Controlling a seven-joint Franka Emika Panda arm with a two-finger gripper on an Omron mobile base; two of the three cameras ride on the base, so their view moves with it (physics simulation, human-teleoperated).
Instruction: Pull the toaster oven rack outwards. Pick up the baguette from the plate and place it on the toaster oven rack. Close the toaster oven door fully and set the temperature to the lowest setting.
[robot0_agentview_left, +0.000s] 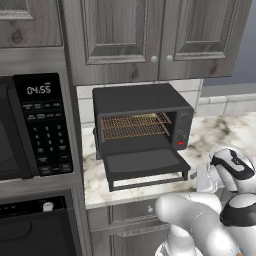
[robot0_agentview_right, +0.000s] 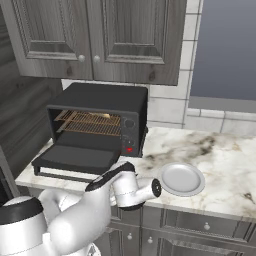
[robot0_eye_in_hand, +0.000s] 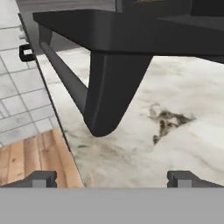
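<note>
Pincer (robot0_eye_in_hand: 112, 178) wide, empty, low beside dark grey drop-down door (robot0_agentview_left: 142, 164), probably reaching under to close it.

A domestic kitchen, rendered. Grey wood-grain wall cabinets (robot0_agentview_left: 150, 35) with panelled doors and small round knobs hang above a marble-patterned tabletop (robot0_agentview_right: 220, 160); drawers and doors of matching base cabinets (robot0_agentview_right: 200, 230) sit beneath it. The wall behind is faced with pale square tiles (robot0_agentview_right: 167, 107). Cooking appliances mark the room's use: a black toaster oven (robot0_agentview_left: 140, 117) stands on the tabletop with its door (robot0_agentview_left: 142, 165) dropped open, and a built-in microwave (robot0_agentview_left: 42, 125) with keypad and lit clock occupies a tall unit beside it. A white plate (robot0_agentview_right: 181, 178) lies near the tabletop's front edge. Wooden plank flooring (robot0_eye_in_hand: 33, 159) appears below the tabletop.
</note>
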